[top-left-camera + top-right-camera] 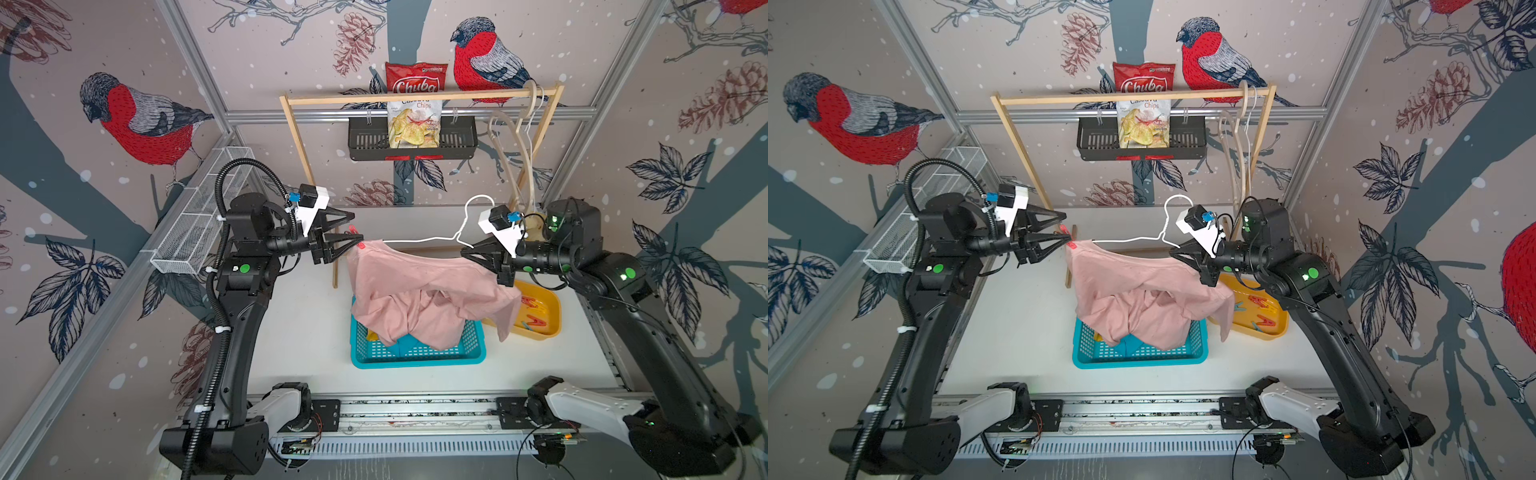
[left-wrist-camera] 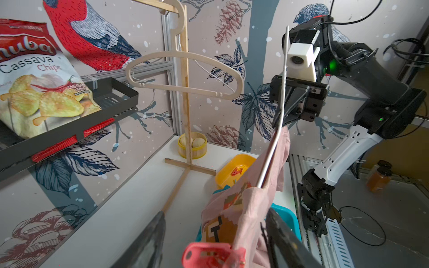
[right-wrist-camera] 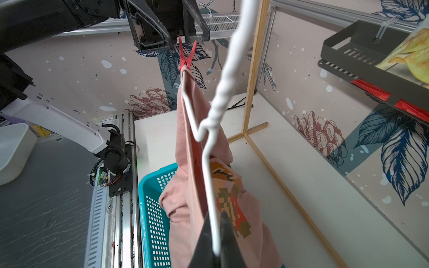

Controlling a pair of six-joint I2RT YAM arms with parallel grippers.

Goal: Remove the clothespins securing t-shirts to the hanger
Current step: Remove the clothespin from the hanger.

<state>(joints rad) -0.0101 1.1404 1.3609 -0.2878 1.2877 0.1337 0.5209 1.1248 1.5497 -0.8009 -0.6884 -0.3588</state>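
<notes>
Bright, even, diffuse light; soft shadows on the white table (image 1: 299,324); frame edges bow outward; the near hanger (image 3: 228,72) blurs.

On the table (image 1: 299,332), the basket (image 1: 415,363) sits below the t-shirt (image 1: 428,291) draped on the hanger (image 1: 432,239), a clothespin (image 3: 186,58) at its left end, the tray (image 1: 555,316) holding clothespins (image 1: 536,322) just right of the basket, the rack (image 1: 332,99) behind.

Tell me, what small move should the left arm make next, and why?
Probably close the left gripper on the red clothespin: its fingers stand open on either side of the handles, the pin clips the pink t-shirt to the white hanger, and the right gripper holds that hanger.
</notes>
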